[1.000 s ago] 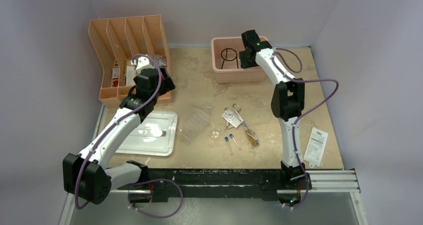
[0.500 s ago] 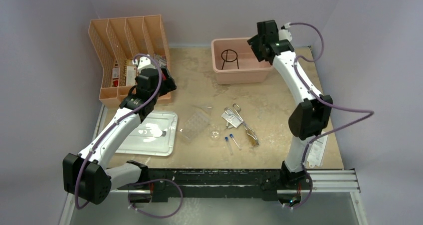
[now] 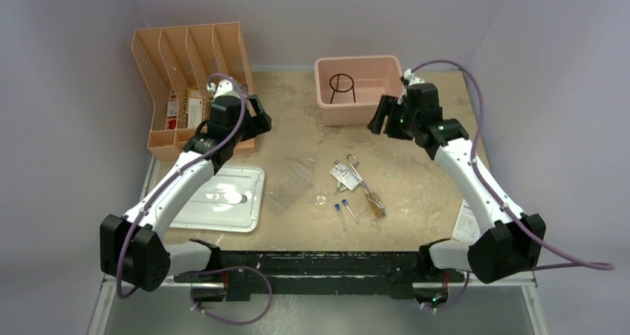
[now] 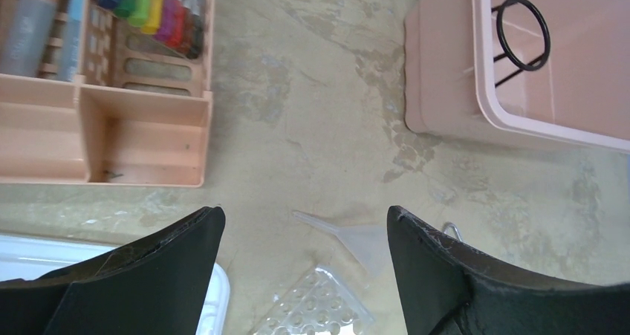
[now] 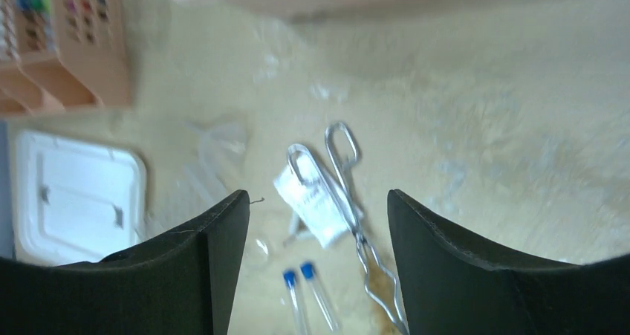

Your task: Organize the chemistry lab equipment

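Only tripod (image 3: 341, 85) sits in pink bin (image 3: 346, 114); tongs (image 3: 360, 179), vials (image 3: 342, 210), tray (image 3: 290, 185) lie loose (left gripper (image 4: 304, 215), right gripper (image 5: 317, 195) spread, empty)

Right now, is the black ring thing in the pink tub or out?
In. The black ring tripod stands upright inside the pink tub, ring on top.

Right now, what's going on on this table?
Neither arm holds anything. The left gripper hangs open beside the peach organizer; the right gripper hangs open in front of the pink bin. The black ring tripod stands in that bin. The metal tongs, two blue-capped vials, clear plastic tray and tiny glass dish lie loose mid-table, not yet put away.
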`<action>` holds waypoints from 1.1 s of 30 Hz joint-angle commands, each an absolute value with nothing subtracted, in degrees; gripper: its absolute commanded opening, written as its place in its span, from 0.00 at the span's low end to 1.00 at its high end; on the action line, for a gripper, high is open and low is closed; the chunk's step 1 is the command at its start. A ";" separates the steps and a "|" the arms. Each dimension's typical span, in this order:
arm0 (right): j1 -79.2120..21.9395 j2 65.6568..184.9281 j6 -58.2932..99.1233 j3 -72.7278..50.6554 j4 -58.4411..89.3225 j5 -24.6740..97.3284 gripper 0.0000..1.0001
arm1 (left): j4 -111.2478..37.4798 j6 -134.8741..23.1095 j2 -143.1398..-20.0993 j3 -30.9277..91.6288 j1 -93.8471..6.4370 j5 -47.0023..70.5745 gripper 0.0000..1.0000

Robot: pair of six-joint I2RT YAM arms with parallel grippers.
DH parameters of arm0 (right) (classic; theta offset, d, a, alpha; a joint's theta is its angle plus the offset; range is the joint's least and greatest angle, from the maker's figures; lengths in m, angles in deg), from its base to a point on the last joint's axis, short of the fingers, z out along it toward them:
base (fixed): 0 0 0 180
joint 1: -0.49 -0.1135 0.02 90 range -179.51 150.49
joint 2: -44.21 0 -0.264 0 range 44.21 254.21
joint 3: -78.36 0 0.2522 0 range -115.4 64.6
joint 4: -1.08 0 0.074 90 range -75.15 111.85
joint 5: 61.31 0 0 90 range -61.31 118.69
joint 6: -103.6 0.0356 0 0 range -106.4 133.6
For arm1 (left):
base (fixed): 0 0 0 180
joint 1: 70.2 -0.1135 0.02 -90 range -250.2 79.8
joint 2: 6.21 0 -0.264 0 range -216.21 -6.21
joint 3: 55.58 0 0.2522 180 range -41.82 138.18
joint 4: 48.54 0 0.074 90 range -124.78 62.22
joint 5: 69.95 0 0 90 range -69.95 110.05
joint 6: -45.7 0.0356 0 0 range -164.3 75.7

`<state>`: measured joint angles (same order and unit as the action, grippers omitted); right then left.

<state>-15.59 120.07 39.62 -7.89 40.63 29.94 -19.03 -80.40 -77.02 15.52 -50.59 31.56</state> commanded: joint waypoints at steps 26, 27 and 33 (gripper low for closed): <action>-22.93 134.81 21.43 7.51 36.47 36.18 0.48 | -20.67 -83.07 -80.39 19.62 -50.52 21.45 0.81; -23.08 134.84 20.77 7.40 36.79 36.47 0.48 | -20.65 -83.07 -80.39 19.62 -50.52 21.52 0.81; -23.97 136.05 17.09 5.95 41.37 34.47 0.38 | -20.56 -82.98 -80.38 19.28 -50.52 21.54 0.81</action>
<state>-23.28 135.78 21.46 8.55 37.13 36.41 -19.21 -83.70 -81.32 16.90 -50.57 21.35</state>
